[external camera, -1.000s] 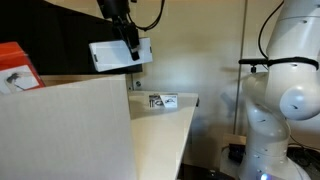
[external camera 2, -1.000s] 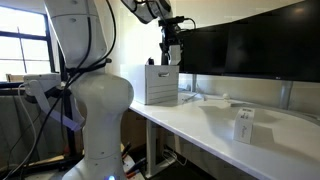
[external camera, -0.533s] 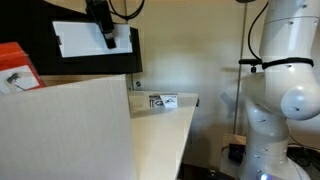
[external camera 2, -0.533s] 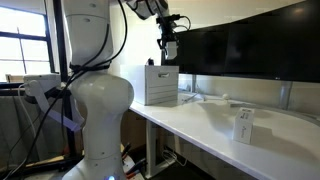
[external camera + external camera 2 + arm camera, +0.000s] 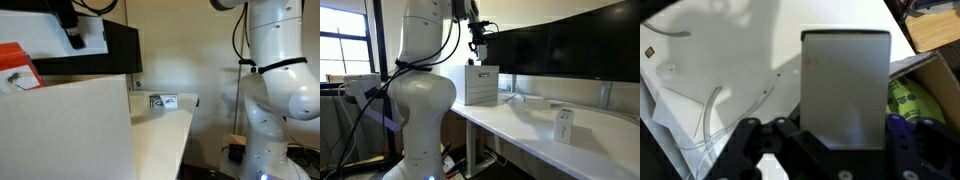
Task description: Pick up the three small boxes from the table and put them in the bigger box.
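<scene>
Since the drop looks like the next move, what matters is held carton vs. box mouth. The gripper point(image 5: 843, 135) is clamped on the white carton point(image 5: 845, 80), pinching its near end across the width. The carton's long axis runs straight away from the fingers, up-frame in the wrist view. It's airborne, well clear of the table point(image 5: 520, 115). In both exterior views the gripper point(image 5: 477, 47) sits high over the bigger box point(image 5: 480, 85) with no contact on its walls. In an exterior view it reads as roughly above the box top. In an exterior view shot from close by, the gripper point(image 5: 72, 36) hangs above the pale wall of the bigger box point(image 5: 60, 130), near the orange-red carton point(image 5: 15, 65) that pokes up past the rim. My read is that 1 of 3 is already in. The wrist view is less reassuring: the brown cardboard I take for the box mouth point(image 5: 940, 80), with a green item point(image 5: 905, 100) inside, lies off the carton's right side. Most of the carton has white tabletop behind it. That may be camera offset, but I'd call the opening to the right of the gripper in that frame, not dead under it. If so, shift that way and lower before releasing, or the long carton could catch the rim and tip out. The 3rd carton point(image 5: 564, 125) is on the table, well apart from the box, and also shows past the wall point(image 5: 163, 101). Only 1 arm, so no nearer-arm question.
</scene>
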You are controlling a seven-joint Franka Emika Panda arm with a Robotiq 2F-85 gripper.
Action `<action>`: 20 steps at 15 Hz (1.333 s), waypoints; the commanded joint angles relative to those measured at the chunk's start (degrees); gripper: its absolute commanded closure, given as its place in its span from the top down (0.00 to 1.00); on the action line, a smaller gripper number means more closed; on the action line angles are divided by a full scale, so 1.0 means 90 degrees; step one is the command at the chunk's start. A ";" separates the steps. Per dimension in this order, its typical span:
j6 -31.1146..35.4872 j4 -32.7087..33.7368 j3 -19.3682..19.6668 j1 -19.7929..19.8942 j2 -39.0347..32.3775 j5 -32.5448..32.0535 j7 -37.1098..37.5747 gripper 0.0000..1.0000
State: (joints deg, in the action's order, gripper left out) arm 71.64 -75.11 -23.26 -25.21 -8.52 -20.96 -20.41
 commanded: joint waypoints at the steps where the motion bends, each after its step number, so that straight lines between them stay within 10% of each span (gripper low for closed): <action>1: -0.0430 0.0896 -0.0086 -0.0410 -0.0633 -0.0379 0.0128 0.31; 13: -0.0481 0.2605 0.0254 -0.1356 -0.1904 -0.0114 -0.0081 0.31; 14: -0.0491 0.2704 0.0312 -0.1427 -0.1994 -0.0105 -0.0058 0.81; 20: -0.0664 0.3318 0.0727 -0.1670 -0.2293 -0.0074 -0.0086 1.00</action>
State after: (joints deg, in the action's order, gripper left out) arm 68.35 -49.26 -18.74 -39.38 -28.03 -22.72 -20.06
